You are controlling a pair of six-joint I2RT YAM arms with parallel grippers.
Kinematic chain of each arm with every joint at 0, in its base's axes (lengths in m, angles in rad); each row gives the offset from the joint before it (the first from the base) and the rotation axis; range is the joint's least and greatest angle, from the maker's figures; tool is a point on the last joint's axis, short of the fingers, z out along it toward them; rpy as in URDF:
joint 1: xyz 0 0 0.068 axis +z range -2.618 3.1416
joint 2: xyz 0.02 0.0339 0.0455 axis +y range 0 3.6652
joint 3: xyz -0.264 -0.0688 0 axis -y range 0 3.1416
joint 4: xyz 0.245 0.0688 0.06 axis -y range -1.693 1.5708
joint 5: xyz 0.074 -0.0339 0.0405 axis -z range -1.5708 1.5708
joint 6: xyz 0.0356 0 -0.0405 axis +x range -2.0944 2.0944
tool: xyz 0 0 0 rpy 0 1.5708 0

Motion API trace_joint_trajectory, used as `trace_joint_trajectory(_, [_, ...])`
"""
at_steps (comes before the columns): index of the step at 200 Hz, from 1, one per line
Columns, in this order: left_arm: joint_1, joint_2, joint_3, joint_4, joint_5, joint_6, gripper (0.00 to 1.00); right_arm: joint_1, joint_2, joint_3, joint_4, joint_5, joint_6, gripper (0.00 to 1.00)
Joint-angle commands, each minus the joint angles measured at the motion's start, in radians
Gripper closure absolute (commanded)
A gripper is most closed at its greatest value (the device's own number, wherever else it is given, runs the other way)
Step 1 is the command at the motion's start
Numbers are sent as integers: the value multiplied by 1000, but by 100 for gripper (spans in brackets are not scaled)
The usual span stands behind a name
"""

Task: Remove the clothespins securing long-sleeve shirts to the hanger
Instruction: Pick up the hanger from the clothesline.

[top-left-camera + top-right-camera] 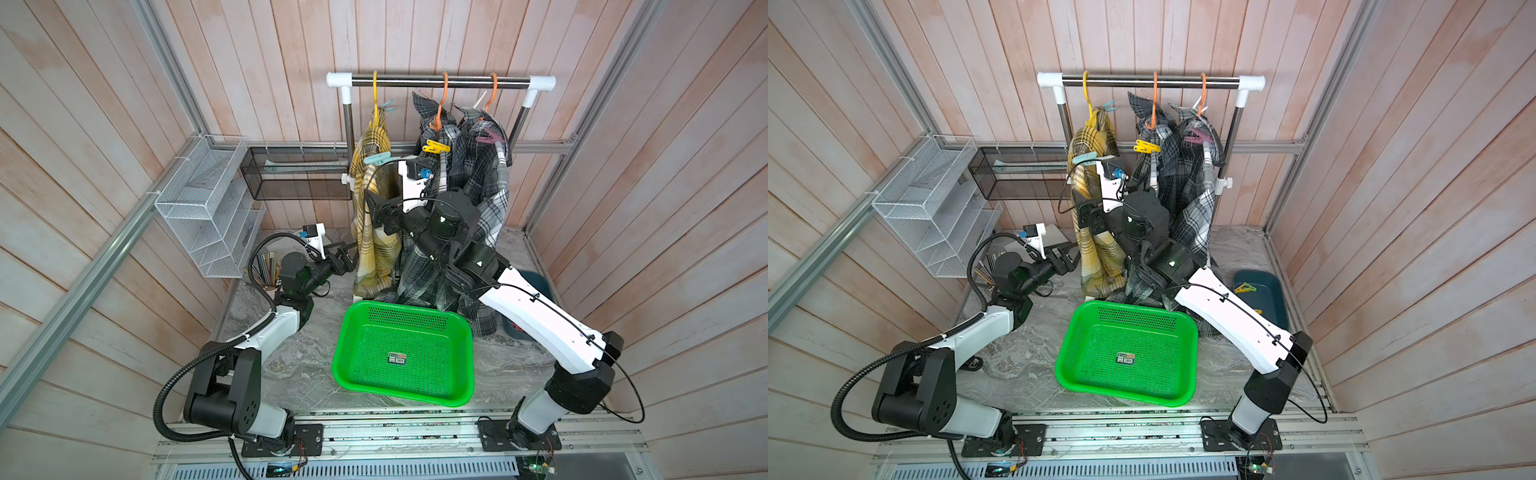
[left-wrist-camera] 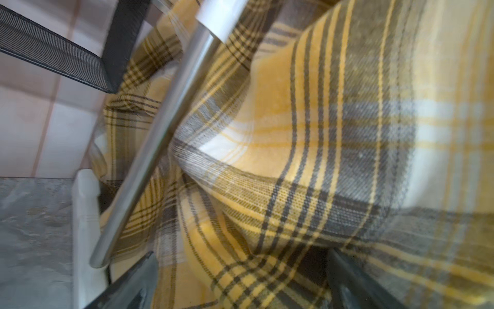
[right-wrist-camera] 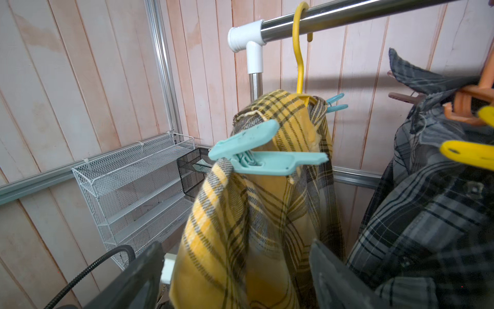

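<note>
Right tool point(image 3: 236, 244) is up at the yellow plaid shirt point(image 3: 256, 214), fingers spread wide, gripping nothing; shirt cloth hangs between them. Above it a teal clothespin point(image 3: 267, 155) clamps the near shoulder of that shirt. A second teal clothespin point(image 3: 335, 104) sits on the far shoulder by the yellow hanger point(image 3: 299, 53).

Left tool point(image 2: 242, 252) is low, close to the lower part of the same shirt, beside the steel post point(image 2: 165, 128). Its fingers are wide too, holding nothing.

In both top views three shirts hang from the rail point(image 1: 440, 80). The middle grey checked shirt point(image 1: 415, 286) carries a yellow clothespin point(image 1: 436, 146). The right-hand grey checked shirt point(image 1: 494, 199) carries a mauve-pink clothespin point(image 1: 490, 136). Both are on orange hangers point(image 1: 444, 95).

Green basket point(image 1: 409, 320) sits on the tabletop point(image 1: 299, 365) in front of the shirts. In a top view, a blue tray point(image 1: 1273, 291) beside the right arm holds a loose yellow clothespin point(image 1: 1246, 287).
</note>
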Motion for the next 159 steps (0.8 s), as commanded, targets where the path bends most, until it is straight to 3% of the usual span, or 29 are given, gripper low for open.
trace_joint_trajectory(1, [-30, 35, 34, 20, -16, 18, 1, -8, 38, 61, -63, -34, 13, 17])
trace_joint_trajectory(80, [-80, 86, 63, 29, -9, 6, 1, -49, 83, 119, -105, 60, -9, 41])
trace_joint_trajectory(159, [-74, 10, 22, -81, -67, 101, 1, -108, 89, 132, -75, 11, -58, 69])
